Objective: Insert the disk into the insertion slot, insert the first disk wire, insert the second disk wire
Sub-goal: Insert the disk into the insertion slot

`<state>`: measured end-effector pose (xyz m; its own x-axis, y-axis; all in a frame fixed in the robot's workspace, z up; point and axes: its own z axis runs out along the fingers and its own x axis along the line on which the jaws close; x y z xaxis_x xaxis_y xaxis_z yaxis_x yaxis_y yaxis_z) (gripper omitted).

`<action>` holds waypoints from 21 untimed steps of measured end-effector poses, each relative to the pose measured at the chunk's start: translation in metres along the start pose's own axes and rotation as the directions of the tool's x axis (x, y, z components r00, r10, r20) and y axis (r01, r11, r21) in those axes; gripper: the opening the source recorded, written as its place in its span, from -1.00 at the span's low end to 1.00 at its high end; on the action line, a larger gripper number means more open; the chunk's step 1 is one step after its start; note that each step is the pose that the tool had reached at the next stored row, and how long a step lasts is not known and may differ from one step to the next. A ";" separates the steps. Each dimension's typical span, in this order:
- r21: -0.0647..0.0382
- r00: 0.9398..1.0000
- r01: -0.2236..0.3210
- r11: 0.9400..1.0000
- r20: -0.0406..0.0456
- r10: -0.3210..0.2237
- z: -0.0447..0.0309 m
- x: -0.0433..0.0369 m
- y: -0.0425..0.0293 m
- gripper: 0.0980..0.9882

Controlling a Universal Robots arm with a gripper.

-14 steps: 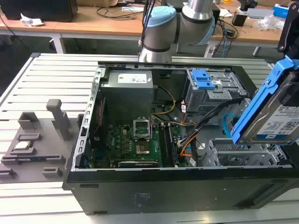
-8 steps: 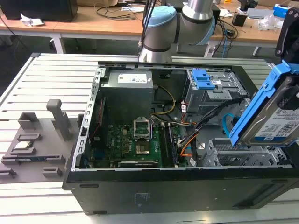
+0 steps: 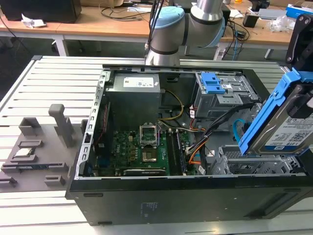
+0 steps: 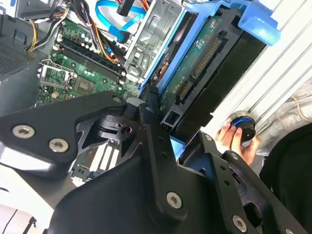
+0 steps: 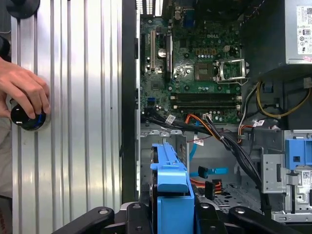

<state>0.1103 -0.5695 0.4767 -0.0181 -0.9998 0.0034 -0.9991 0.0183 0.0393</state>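
Nearest us, second wrist view: our gripper (image 4: 183, 141) clamps the disk (image 4: 204, 63) between its fingers. First wrist view: the second disk wire (image 5: 217, 171) lies loose beyond them. Exterior view: we hold the disk (image 3: 288, 127) tilted above the insertion slot (image 3: 254, 164), presumably to ease entry.

Disk (image 4: 204, 58) in blue carrier, clamped in black gripper (image 4: 173, 129).
Green motherboard (image 4: 83, 68) behind; hand (image 4: 233, 140) on dark round knob (image 4: 245, 127) nearby.

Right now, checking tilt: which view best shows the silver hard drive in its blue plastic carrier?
Exterior view: the blue-framed silver hard drive shows labelled face and tilt. Second wrist view: its circuit-board underside. First wrist view: the frame edge-on.
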 end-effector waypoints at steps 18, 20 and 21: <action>0.000 1.000 0.000 1.000 0.000 0.000 0.0194 -0.0109 -0.0008 -0.40; 0.000 1.000 0.000 1.000 0.000 0.000 0.0219 -0.0138 0.0001 -0.40; 0.000 1.000 0.000 1.000 0.000 0.000 0.0231 -0.0146 0.0001 -0.40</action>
<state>0.1095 -0.5550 0.4535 -0.0179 -0.9998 0.0035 -0.9991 0.0180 0.0393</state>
